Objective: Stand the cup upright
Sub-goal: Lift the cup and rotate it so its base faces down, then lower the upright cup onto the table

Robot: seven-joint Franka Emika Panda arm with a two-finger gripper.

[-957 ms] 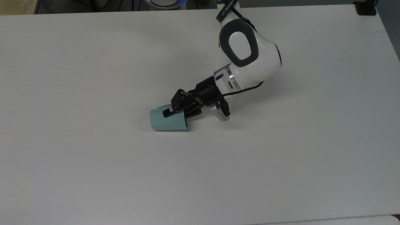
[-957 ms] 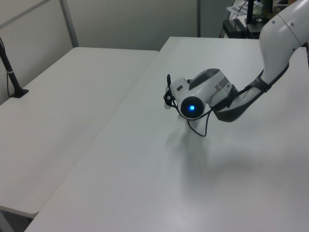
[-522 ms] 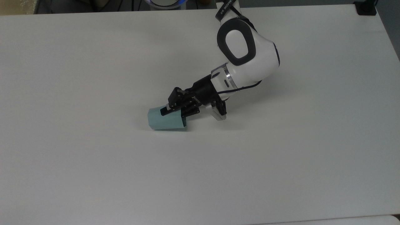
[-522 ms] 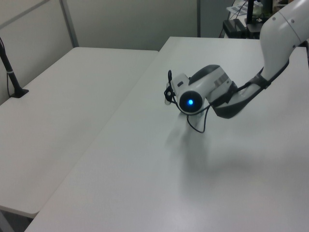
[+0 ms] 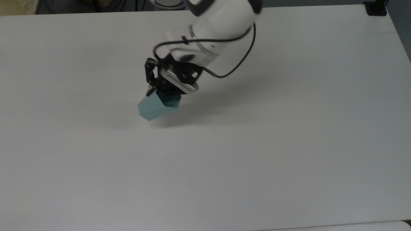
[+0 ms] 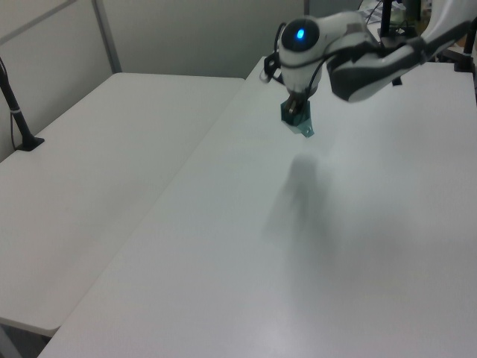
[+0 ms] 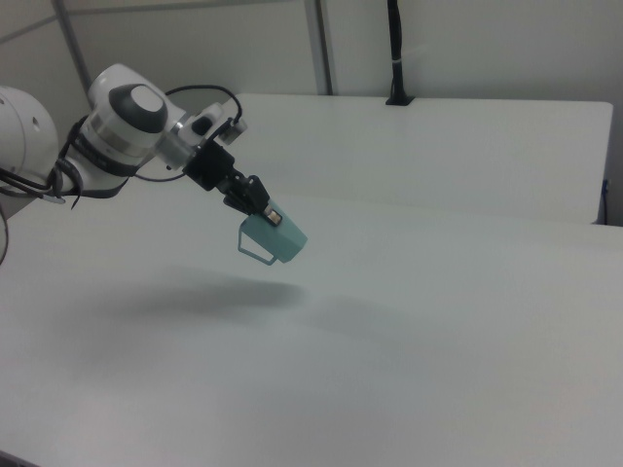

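Franka arm with the teal cup (image 5: 156,107) lifted clear of the white surface (image 5: 289,144). The hand (image 5: 158,90) is clenched on the cup at its rim end, one finger lying along the outer wall as the right view shows — the cup (image 7: 274,236) hangs below and ahead of the hand (image 7: 261,209), tilted, not upright and not touching the surface. In the right view its flat angular handle (image 7: 251,246) projects downward and toward the right view's left, and a soft shadow lies on the surface beneath. In the top view the faceted body points down toward the top view's lower left, with the dark opening turned up toward the hand. In the left view the cup (image 6: 297,119) appears as a small teal shape under the hand (image 6: 294,104), well above its shadow, at the far part of the surface (image 6: 358,246). A black cable (image 5: 231,61) loops off the white wrist in the top view. A second white table (image 6: 89,186) stands to the left view's left, right up against the working surface.
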